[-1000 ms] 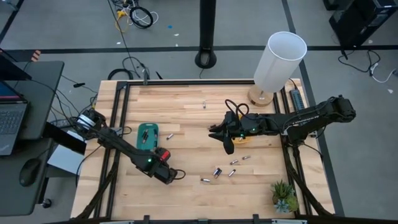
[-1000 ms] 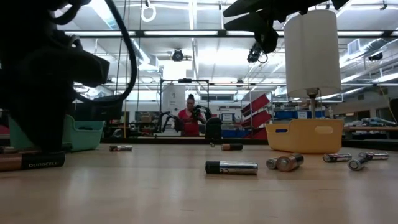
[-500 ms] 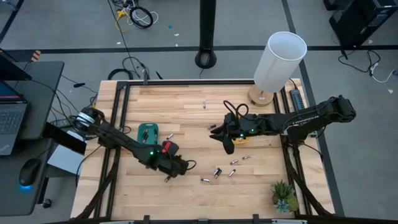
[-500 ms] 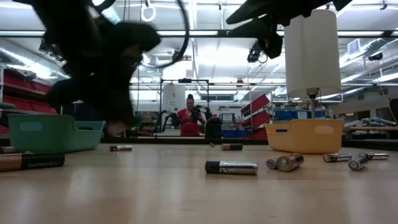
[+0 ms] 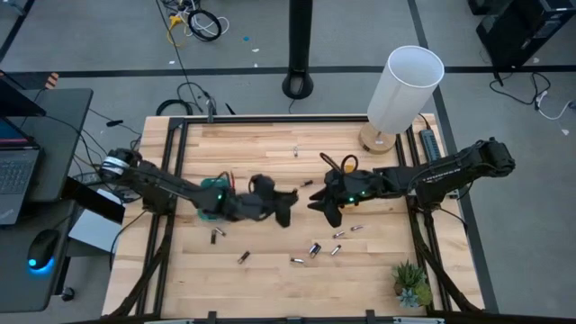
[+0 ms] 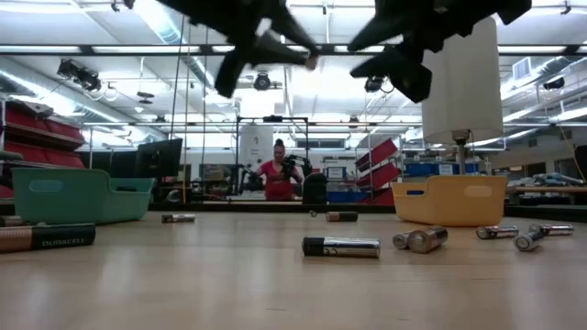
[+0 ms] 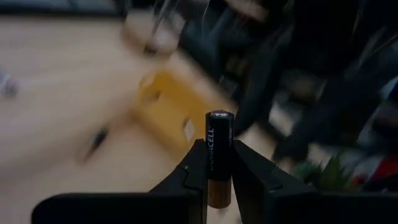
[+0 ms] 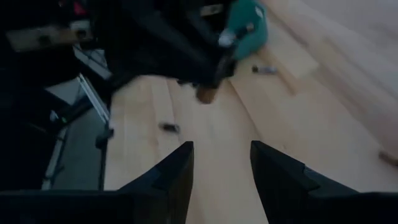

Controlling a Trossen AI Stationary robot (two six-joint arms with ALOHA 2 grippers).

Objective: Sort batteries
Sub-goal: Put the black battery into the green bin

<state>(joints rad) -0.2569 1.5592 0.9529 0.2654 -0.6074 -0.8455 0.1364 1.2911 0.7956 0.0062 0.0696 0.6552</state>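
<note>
1. Where the table [image 5: 270, 153] meets its left edge, the green tray [image 5: 212, 192] is half covered by the left arm in the high view; in the low view the tray [image 6: 78, 195] stands clear.
2. Past the tray, the left gripper [image 5: 286, 205] hangs over mid-table, clamped on an upright black-and-copper battery [image 7: 219, 155], plain in the left wrist view, where all behind it is blurred.
3. From the right wrist view that battery [image 8: 207, 93] shows only as a small copper tip under a dark blurred mass.
4. Below the left arm, three loose cells [image 5: 215, 237] lie on the wood, two of them close together, too small to tell their kind.
5. Just right of the left gripper, close but not touching, the right gripper [image 5: 329, 211] hovers with its fingers [image 8: 173, 171] spread and nothing between them.
6. Under the right arm, the yellow tray [image 6: 449, 199] is nearly all hidden from above; the low view shows it whole.
7. Near the front edge, more cells [image 5: 314, 248] lie scattered; the nearest one [image 6: 341, 246] lies on its side.
8. At far right stands the lamp [image 5: 405, 88], its top partly covered by the right arm in the low view.
</note>
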